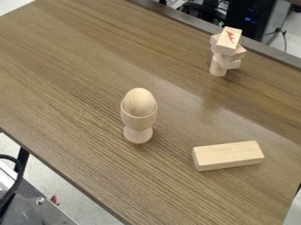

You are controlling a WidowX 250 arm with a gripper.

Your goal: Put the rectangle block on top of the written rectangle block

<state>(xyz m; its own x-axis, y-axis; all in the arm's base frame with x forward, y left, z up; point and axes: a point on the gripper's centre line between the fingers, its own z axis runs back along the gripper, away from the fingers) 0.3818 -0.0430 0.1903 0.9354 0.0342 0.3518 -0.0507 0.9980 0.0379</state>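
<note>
The long block point(228, 155) lies side to side on the bench point(70, 79), well apart from the red-marked block point(229, 39), and I can't tell if the pincer is pinched together.

Wooden egg point(140, 100) in a cup point(138, 121) on the table point(70, 88)

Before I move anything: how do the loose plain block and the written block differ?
Plain block lies on the table; written block tops the stack.
Plain block's top is bare; written block's has red marks.
Plain block is long and slim; written block looks stubbier.
Shared: pale wood, rectangular.
</note>
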